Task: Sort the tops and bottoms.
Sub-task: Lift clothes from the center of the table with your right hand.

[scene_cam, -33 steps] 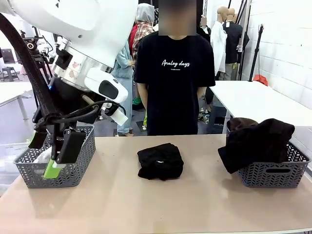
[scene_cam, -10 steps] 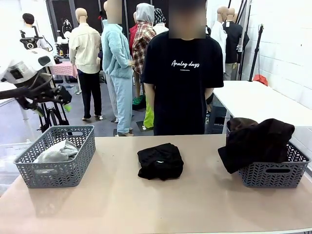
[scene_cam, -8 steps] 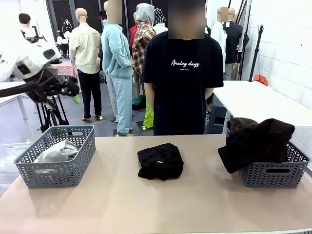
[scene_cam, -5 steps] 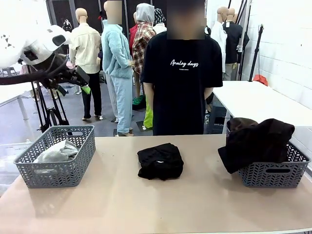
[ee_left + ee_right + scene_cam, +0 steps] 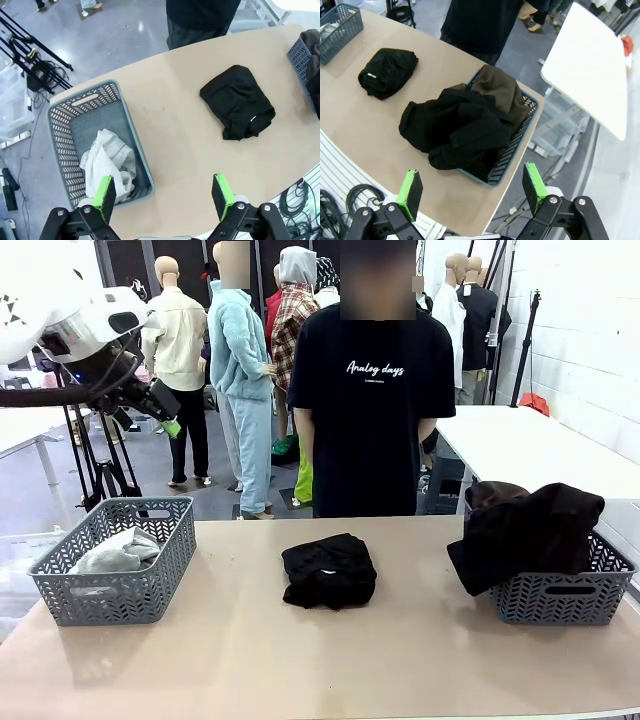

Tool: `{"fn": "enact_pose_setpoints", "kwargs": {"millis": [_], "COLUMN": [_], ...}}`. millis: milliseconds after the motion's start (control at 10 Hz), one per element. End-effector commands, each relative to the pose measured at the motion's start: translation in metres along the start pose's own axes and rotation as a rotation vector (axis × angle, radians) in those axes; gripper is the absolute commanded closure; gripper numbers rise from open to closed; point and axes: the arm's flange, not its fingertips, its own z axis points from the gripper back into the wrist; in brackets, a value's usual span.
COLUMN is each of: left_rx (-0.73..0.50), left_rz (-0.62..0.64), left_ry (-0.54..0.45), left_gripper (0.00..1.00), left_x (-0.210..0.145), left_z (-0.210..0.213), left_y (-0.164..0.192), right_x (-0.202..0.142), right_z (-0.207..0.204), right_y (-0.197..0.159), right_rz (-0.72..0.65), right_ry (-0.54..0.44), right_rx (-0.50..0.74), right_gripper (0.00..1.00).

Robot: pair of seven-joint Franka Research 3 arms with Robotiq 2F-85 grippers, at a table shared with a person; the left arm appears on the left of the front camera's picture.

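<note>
Over at the left edge of the front view, the left claw (image 5: 150, 410) hangs high in the upper left, jaws spread wide, nothing in them. Right below it sits the left basket (image 5: 160, 570) with the light grey top (image 5: 112, 552) crumpled inside; the left wrist view shows it in the lower left too, tucked against the basket's near wall.

Middle of the table (image 5: 330, 660) is the one piece not yet sorted: a folded black garment (image 5: 329, 571), lying loose and well apart from both baskets. A person in a black T-shirt (image 5: 366, 390) stands behind it at the far side, hands not on anything.

On the right, the right basket (image 5: 565, 595) is heaped with the bottoms (image 5: 525, 535), black cloth spilling over the rim and a brown piece at the back. The right claw (image 5: 472, 187) is wide open and empty as well, looking down on that pile.

So it seems like the last pick is up. Next move probably means dropping a claw onto the black bundle, pinching enough folds so it doesn't unravel, and carrying it to the right basket, which is already pretty full.
</note>
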Motion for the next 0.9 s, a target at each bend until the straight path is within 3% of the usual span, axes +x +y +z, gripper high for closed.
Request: {"fn": "enact_pose_setpoints", "kwargs": {"millis": [0,500,600,700,800], "left_rx": [-0.001,-0.001,-0.001,-0.001,-0.001], "left_rz": [-0.003,-0.003,-0.003,-0.003,-0.003], "left_ry": [-0.005,-0.005,-0.005,-0.005,-0.005], "left_gripper": [0.0,0.0,0.0,0.0,0.0], "left_x": [0.001,0.001,0.001,0.001,0.001], "left_z": [0.002,0.002,0.002,0.002,0.002], "left_y": [-0.002,-0.002,-0.002,-0.002,-0.002], "right_x": [0.0,0.0,0.007,0.019,0.038], "right_z": [-0.001,0.0,-0.001,-0.016,-0.048], "right_y": [0.001,0.0,0.02,0.021,0.021], "right_rz": [-0.008,0.0,0.115,0.15,0.187], "right_ry": [0.019,0.0,-0.037,-0.04,-0.029], "right_rx": [-0.007,0.0,0.095,0.151,0.293], "right_gripper": [0.0,0.0,0.0,0.0,0.0]}}
